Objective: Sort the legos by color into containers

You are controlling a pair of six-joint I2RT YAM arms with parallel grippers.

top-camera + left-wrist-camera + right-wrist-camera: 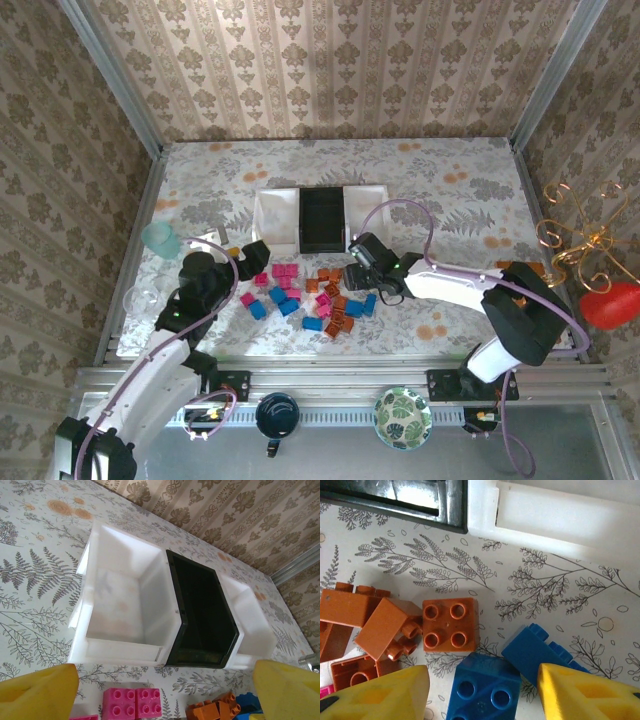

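The containers are being seen in a row at the middle of the tabletop (450,200), set side against side: a left white tray (274,222) (117,610), a black tray (322,220) (200,610) (395,500) between, and a right white tray (368,200) (250,620) (555,515). In the left wrist view a bare floor is being shown in each of the three. The black one is glossy, with light being reflected off its bottom. The white ones are matt, thick-walled and stepped at the rim.

The legos (322,300) are being seen loose on the flower-printed tabletop just in front of the trays, with orange, magenta and blue mixed together. The whole spread is being given by the top view. Hard plastic detail is being given by the wrist views: a magenta brick (132,702) with round studs, a square orange brick (451,625) with four hollow studs, and an overturned orange one with its open underside up.

The left hand (252,260) (162,680) is being held above the left edge of the pile, over the magenta brick. Its yellow fingers (35,692) are wide apart and clear of the bricks.

The right hand (360,262) (482,672) is being held low over the right side of the pile, near the front of the black and right white trays. Its fingers (590,692) are apart, one on either side of a blue brick (482,692). Whether the brick is being touched cannot be told. A second blue brick (540,652) is lying just beside it.
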